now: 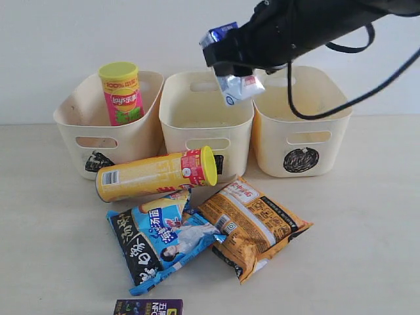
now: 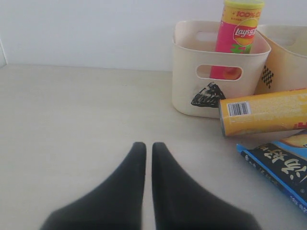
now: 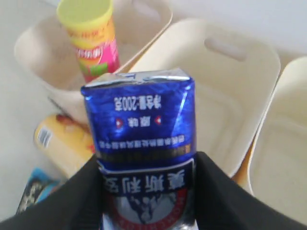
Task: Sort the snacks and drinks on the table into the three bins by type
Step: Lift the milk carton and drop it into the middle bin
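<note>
The left pincer (image 2: 148,146) hangs well above bare surface (image 1: 367,230), clenched, its two dark fingers pressed together on nothing. The left bin (image 1: 72,125) and the yellow tube (image 1: 154,174) lie farther off in front of it.

In the exterior view, the dark purple carton (image 1: 147,307) lies at the near edge of the surface, cut off by the frame. Just behind it the blue-black-white bag (image 1: 164,239) lies flat, its right edge meeting the orange-brown bag (image 1: 252,223) beside it.

Behind both bags the yellow tube lies on its side with its lid to the right. It stretches across the fronts of the left bin and the middle bin (image 1: 197,121) and blocks the approach to them from the front. The right bin (image 1: 315,141) stands against the middle one, with open surface before it.

The pink-green tube (image 1: 123,95) stands upright in the left bin, its lid well above the rim.

Farthest and highest, the right pincer (image 1: 236,62) hangs over the right side of the middle bin. It is grasping the blue-and-white carton (image 1: 239,85) with a finger on each flank, and the carton is in the air, clear of the rim. A black cable (image 1: 289,92) loops down from that arm over the right bin.
</note>
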